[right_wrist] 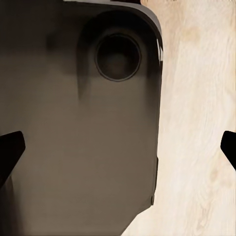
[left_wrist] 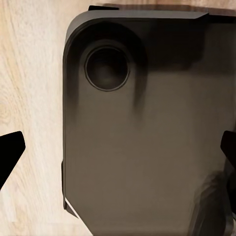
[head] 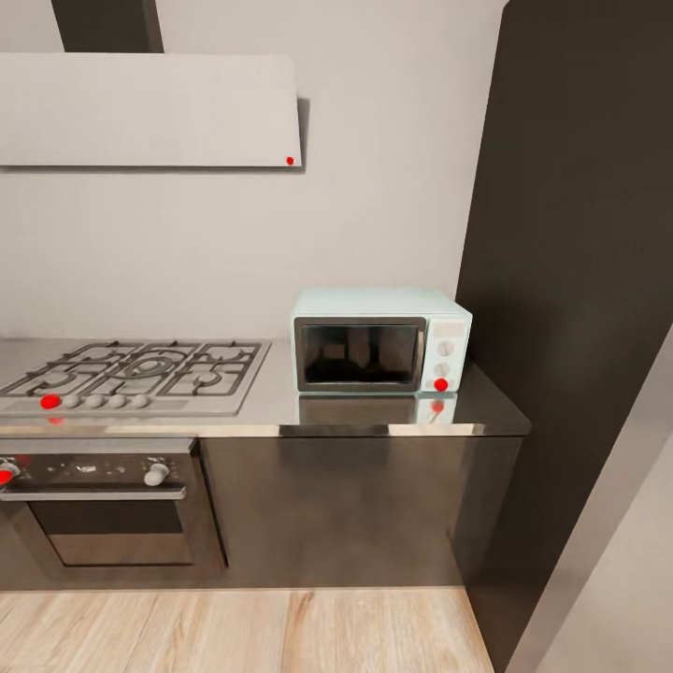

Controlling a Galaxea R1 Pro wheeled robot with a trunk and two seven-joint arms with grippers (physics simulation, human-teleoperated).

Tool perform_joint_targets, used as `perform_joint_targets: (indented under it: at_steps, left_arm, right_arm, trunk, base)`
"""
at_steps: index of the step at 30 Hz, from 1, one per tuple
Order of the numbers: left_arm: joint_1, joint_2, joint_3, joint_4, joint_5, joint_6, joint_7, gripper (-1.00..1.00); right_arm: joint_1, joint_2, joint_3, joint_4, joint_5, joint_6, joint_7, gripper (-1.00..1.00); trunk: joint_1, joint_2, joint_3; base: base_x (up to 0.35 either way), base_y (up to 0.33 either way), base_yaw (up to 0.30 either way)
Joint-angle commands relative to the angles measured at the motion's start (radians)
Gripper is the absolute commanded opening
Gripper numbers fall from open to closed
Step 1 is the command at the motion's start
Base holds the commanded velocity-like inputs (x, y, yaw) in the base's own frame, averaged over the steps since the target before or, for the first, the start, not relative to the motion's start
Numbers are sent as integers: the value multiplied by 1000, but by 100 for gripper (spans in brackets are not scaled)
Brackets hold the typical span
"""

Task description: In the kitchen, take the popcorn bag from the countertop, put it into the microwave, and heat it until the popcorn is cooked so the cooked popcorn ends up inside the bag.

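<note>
The microwave (head: 381,341) sits shut at the counter's (head: 280,397) right end, right of the hob (head: 136,372). I can't spot the popcorn bag. Being paper, it'd likely crush; grip the rim gently. Both arms hang floorward, fingers (left_wrist: 10,152) released, empty.

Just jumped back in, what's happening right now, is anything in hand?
Nothing is being handled. The head view faces the kitchen counter: the microwave sits on the countertop with its door shut, right of the gas hob and above-right of the oven. No popcorn bag is visible on that stretch of counter. Both wrist views look down at a dark grey robot base over wood floor; both grippers' fingertips stand wide apart, empty.
</note>
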Motion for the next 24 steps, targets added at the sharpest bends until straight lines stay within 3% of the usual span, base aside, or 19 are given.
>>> perform_joint_targets:
  at_steps: [1, 5, 13, 14, 18, 19, 21, 23, 24]
  left_arm:
    - [0, 0, 1, 0, 7, -1, 0, 100]
    - [0, 0, 2, 0, 7, -1, 1, 100]
    - [0, -1, 2, 0, 7, -1, 1, 100]
    - [0, -1, 2, 0, 7, -1, 1, 100]
    - [0, -1, 2, 0, 7, -1, 1, 100]
    - [0, -2, 1, 0, 7, -1, 1, 100]
    - [0, -2, 1, 0, 7, -1, 1, 100]
    - [0, -2, 1, 0, 7, -1, 1, 100]
    - [0, -2, 1, 0, 7, -1, 1, 100]
  right_arm:
    - [0, 0, 0, 0, -1, -6, -2, 100]
    - [-1, -1, 0, -2, 2, -9, -4, 100]
    - [-1, 0, -4, -274, 5, 14, 4, 100]
    - [-2, 0, -4, -333, 5, 45, 4, 100]
    - [-3, 6, -4, -655, 6, 295, 3, 100]
    - [-9, 9, -4, -806, 5, 419, 3, 100]
    - [-21, 11, -4, -978, 4, 551, 1, 100]
    - [-75, 12, -4, -1147, 3, 673, 0, 100]
    - [-101, 12, -4, -1186, 3, 706, -1, 100]
  trunk:
    - [0, 0, -1]
    - [0, 0, -1]
    - [0, 0, -1]
    - [0, 0, -1]
    - [0, 0, -1]
    - [0, 0, -1]
    - [0, 0, -1]
    - [0, 0, -1]
    - [0, 0, -1]
  base:
    - [0, 0, 0]
    - [0, 0, 0]
    - [0, 0, 0]
    - [0, 0, 0]
    - [0, 0, 0]
    - [0, 0, 0]
    - [0, 0, 0]
    - [0, 0, 0]
    - [0, 0, 0]
